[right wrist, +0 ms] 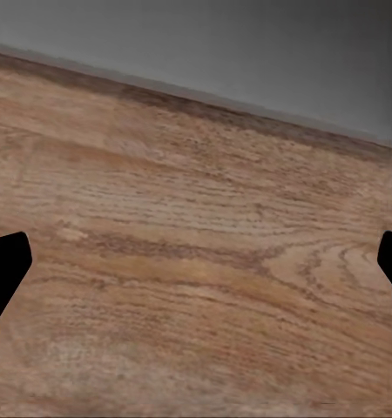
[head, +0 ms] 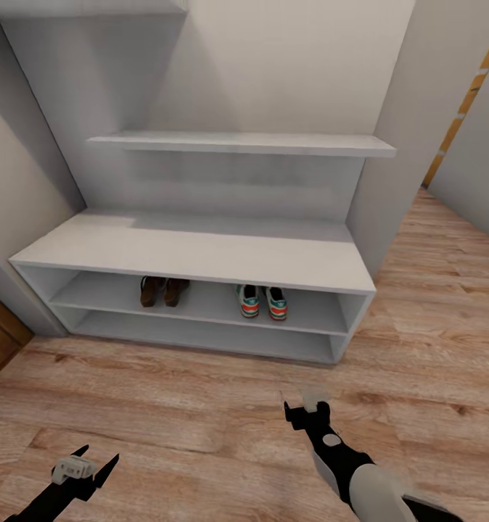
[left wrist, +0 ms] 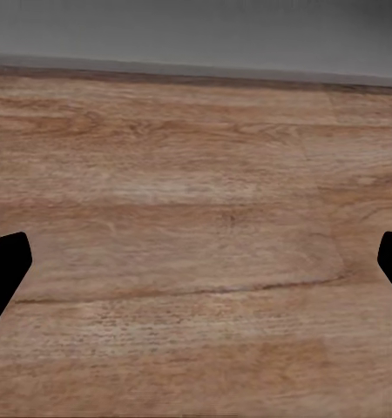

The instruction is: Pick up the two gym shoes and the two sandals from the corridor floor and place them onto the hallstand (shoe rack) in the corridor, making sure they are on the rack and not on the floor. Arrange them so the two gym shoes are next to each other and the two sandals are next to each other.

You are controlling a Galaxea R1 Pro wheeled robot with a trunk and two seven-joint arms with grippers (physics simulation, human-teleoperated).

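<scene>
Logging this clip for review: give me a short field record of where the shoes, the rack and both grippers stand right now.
hallstand: white, flat top bare, two open shelves
sandals: side by side on the upper shelf, towards its left
gym shoes: side by side on the same shelf, right of the sandals
corridor floor: no shoes seen on it
left gripper: open, holding nothing, over the floor
right gripper: open, holding nothing, over the floor
task state: looks complete

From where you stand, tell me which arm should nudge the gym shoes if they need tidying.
Right. The right gripper hangs open almost straight in front of the gym shoes on the rack; the left gripper sits lower and farther, nearer the sandals.
</scene>
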